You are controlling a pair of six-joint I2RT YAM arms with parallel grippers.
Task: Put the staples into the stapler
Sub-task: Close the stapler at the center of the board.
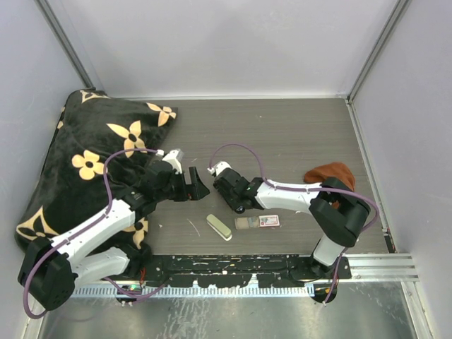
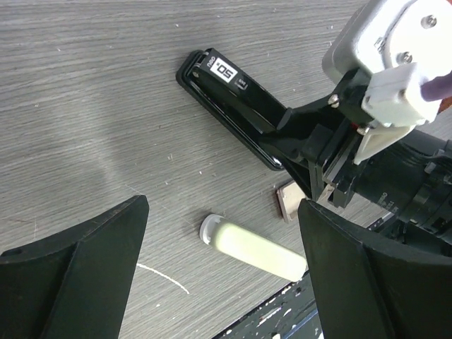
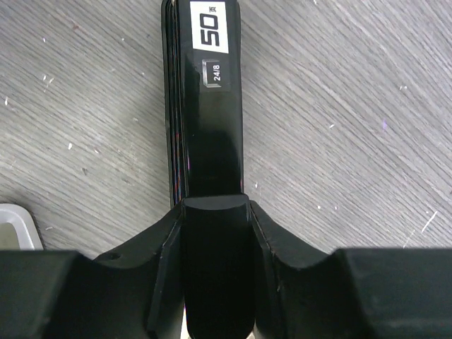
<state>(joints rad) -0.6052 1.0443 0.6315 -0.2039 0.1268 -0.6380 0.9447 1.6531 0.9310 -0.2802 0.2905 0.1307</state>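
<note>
Closest to the lens, the jaws of the right arm press in on either side of the front end of a black stapler, which appears to lie flat and shut on the grey worktop. The left arm hovers alongside, its jaws spread wide and holding nothing, above a cream-green oblong. The staples, a short grey strip, sit beside their red-and-white box near the worktop's front edge, apart from both sets of jaws.

A hold this far forward could let the stapler swing or skid when it is moved, and it looks unopened, so nothing can go in yet. The thin strip, clumsily pinched, might snap or slide off the edge.

The fingers cover the stapler's front end. From above, the black stapler is lost among the black arms. The left wrist view shows only a tan corner that may be box or strip.
</note>
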